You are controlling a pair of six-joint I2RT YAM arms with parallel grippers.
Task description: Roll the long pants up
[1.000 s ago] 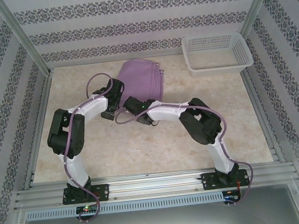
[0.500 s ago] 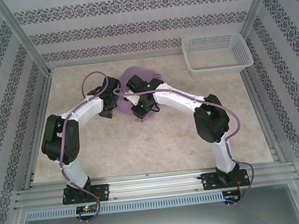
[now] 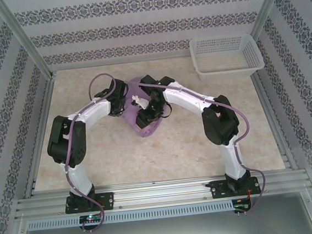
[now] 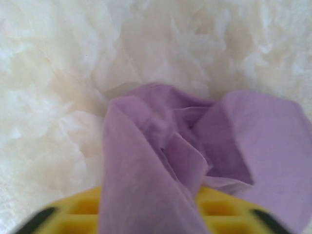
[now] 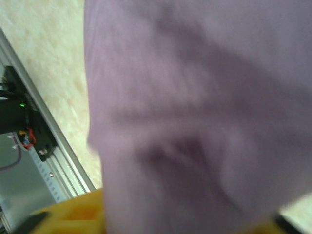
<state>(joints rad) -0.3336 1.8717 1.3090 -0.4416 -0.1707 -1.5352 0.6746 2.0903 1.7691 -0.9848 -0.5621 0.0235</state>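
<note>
Rolling pants (image 3: 146, 130), bunched just toward 12 o'clock from table (image 3: 93, 156) centre.
Left gripper (image 3: 124, 99) at the bundle's 10 o'clock, right gripper (image 3: 148, 115) on top; both against the cloth, impossible to tell open or clamped. Best done by keeping the roll tight and even, tucking loose folds in, pulling toward 6 o'clock without dragging the whole bundle.

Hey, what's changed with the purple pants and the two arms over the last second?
The long pants, which lay folded flat at the far middle, are now a bunched lump drawn nearer. The right arm has reached over them, and the right gripper is on top of the fabric. Cloth lies across the left gripper. I can't tell whether either one grips it. The white basket has stayed at the far right.
</note>
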